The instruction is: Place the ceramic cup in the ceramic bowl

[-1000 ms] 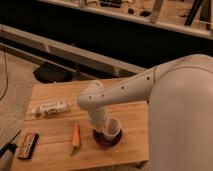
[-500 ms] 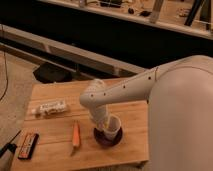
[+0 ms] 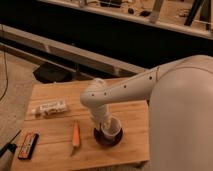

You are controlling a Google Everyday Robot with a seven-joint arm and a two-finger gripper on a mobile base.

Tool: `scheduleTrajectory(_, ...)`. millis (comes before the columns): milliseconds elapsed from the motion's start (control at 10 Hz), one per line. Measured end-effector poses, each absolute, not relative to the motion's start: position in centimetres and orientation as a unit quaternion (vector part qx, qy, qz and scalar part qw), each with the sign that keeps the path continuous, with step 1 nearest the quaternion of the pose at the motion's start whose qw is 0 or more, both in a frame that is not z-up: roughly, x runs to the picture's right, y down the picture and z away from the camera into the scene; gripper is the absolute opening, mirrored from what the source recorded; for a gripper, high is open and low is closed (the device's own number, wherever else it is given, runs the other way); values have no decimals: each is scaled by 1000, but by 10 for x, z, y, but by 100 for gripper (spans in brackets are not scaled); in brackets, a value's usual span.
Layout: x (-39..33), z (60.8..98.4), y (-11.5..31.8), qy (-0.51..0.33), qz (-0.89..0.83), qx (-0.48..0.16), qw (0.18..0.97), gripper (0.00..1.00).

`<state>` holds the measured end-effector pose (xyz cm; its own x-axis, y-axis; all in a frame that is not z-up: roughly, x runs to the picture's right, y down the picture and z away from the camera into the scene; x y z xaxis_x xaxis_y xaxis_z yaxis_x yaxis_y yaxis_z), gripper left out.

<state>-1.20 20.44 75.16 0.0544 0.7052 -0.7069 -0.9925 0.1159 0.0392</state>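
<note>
The white ceramic cup (image 3: 113,129) stands upright inside the dark maroon ceramic bowl (image 3: 106,140), near the front right of the wooden table (image 3: 55,155). My white arm comes in from the right and bends down over the bowl. My gripper (image 3: 102,123) hangs at the cup's left rim, close against it. The arm hides the far left side of the bowl and part of the cup.
An orange carrot (image 3: 75,134) lies just left of the bowl. A white packet (image 3: 50,107) sits at the table's left. A dark flat rectangular item (image 3: 28,145) lies at the front left corner. A low bench runs along behind the table.
The wrist has stayed at about the same height above the bowl. The cup stays in the bowl in the same spot.
</note>
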Motion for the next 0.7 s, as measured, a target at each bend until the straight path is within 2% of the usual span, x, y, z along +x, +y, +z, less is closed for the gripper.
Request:
scheduleTrajectory(300,-13,746,201,304,623,-238,680,80)
scheduleTrajectory(700,-38,717,169,317,606,-232,691,80)
